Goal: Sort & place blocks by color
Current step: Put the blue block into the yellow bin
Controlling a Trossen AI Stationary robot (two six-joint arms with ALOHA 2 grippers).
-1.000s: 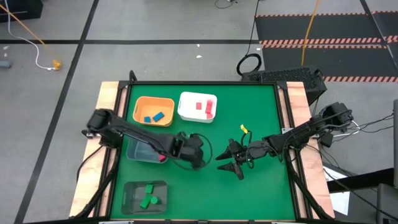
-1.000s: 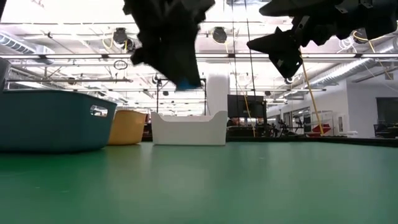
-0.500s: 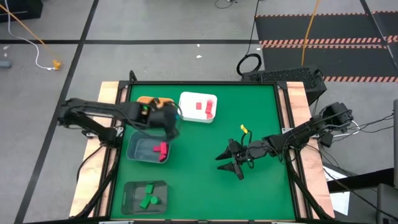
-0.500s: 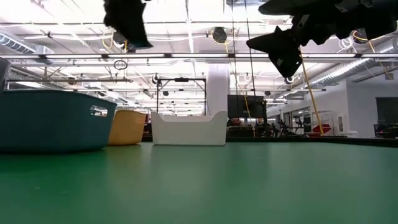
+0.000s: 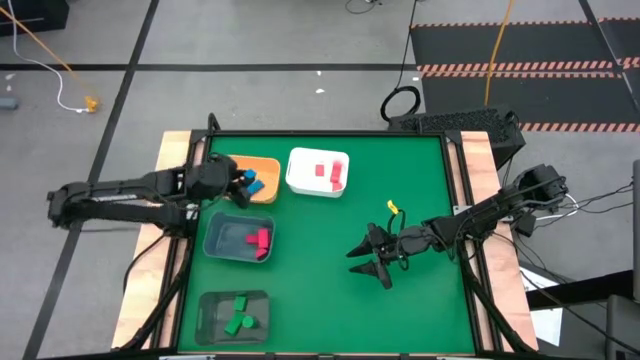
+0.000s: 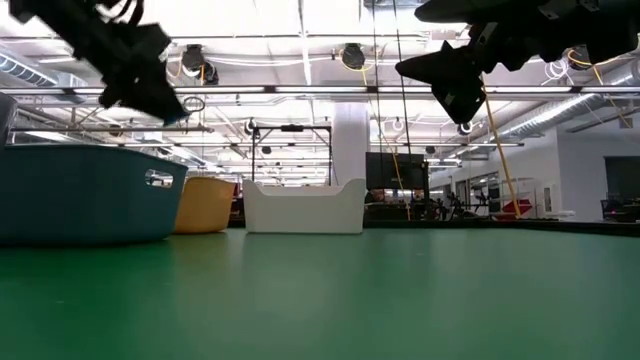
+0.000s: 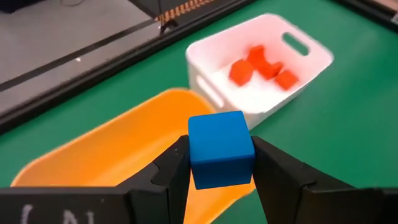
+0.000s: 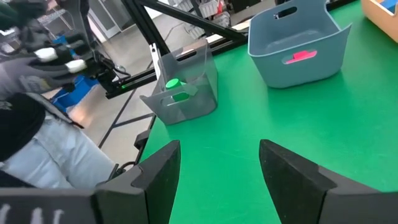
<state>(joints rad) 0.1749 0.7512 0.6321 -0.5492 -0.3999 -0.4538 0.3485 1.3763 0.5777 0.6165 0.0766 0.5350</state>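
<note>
My left gripper (image 5: pixel 240 183) hangs above the orange bin (image 5: pixel 262 166) at the table's far left, shut on a blue cube (image 7: pixel 221 148). More blue blocks (image 5: pixel 256 186) lie in that bin. Beside it, the white bin (image 7: pixel 261 62) holds red blocks (image 7: pixel 258 65). The blue-grey bin (image 5: pixel 225 240) has pink blocks (image 5: pixel 259 240), and the dark bin (image 5: pixel 215 312) at the near left has green blocks (image 5: pixel 236 320). My right gripper (image 5: pixel 368 258) hovers open above the green table's middle right, holding nothing. My left gripper pinches the blue cube by two opposite side faces (image 7: pixel 194 152) between its two fingers. The fingers slant downward to the right. The cube is lifted clear above the orange bin, one face toward the camera.
The green mat (image 5: pixel 400 160) lies bare between the bins and my right arm. Wooden strips (image 5: pixel 172 160) border the table on both sides. A yellow tag (image 5: pixel 393 208) shows by my right arm. A person (image 8: pixel 25 124) stands beyond the table's edge in the right wrist view.
My left gripper has travelled from the table's middle toward the far left edge, rising a little, and now hangs over the orange bin. The blue cube has gone with it, lifted clear throughout. My right arm has kept still.
</note>
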